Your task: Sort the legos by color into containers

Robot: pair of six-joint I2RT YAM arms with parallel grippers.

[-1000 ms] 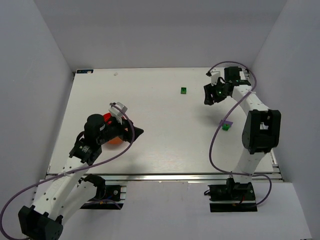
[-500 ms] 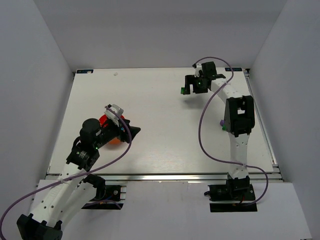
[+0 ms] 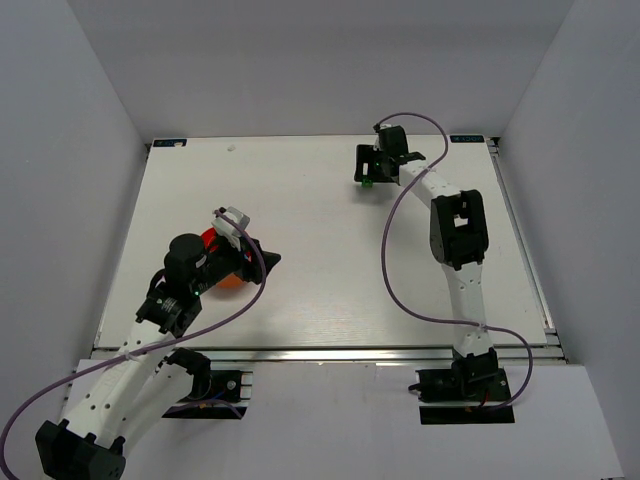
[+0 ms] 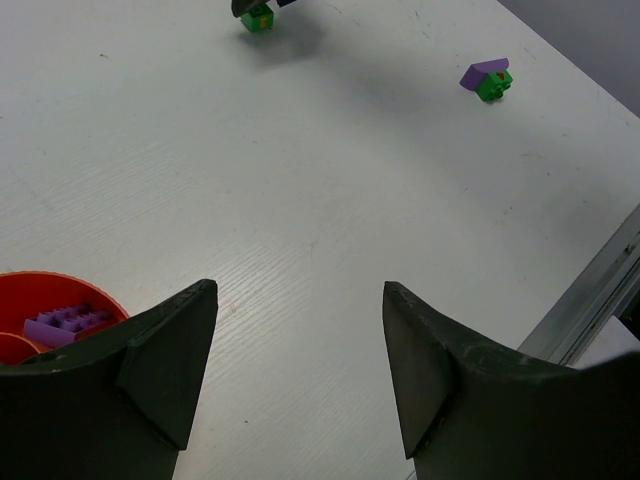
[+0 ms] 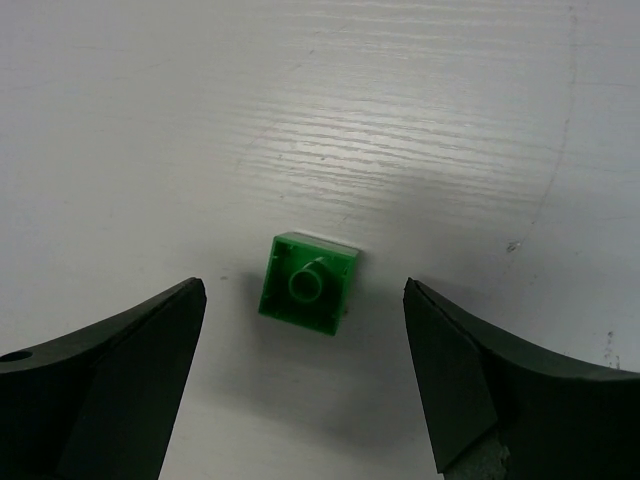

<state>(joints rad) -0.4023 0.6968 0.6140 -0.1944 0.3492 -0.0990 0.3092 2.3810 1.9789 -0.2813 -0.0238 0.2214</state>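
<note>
White worktop [image 5: 420, 110] carried a green lego [image 5: 308, 285] mid-frame inside my spread right tool [image 5: 303, 300]; I judged it light, rigid, pinchable across flat sides.

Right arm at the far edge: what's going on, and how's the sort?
The right gripper hangs open over a green brick, a jaw on each side, not touching. The left gripper is open and empty beside a bowl holding a purple brick. A purple-and-green pair lies unsorted.
</note>
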